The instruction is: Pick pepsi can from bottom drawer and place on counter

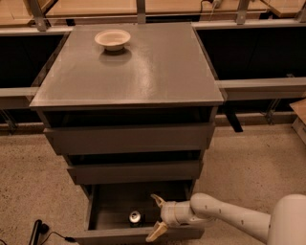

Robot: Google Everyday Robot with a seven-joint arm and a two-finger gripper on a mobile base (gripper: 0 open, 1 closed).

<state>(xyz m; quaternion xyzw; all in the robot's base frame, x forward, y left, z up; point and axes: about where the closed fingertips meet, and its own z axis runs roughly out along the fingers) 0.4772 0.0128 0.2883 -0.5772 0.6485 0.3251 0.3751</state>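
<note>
The pepsi can [135, 217] stands upright in the open bottom drawer [138, 234], its silver top showing, near the drawer's front middle. My gripper [155, 216] is open, its two beige fingers spread one above the other, just right of the can and not touching it. The white arm reaches in from the lower right. The grey counter [143, 67] is the top of the drawer cabinet.
A shallow beige bowl [113, 38] sits at the back left of the counter. Two shallower grey drawers [129, 139] are above the bottom one. Light wooden tabletops [86, 7] run behind. A black cable [40, 229] lies on the floor at lower left.
</note>
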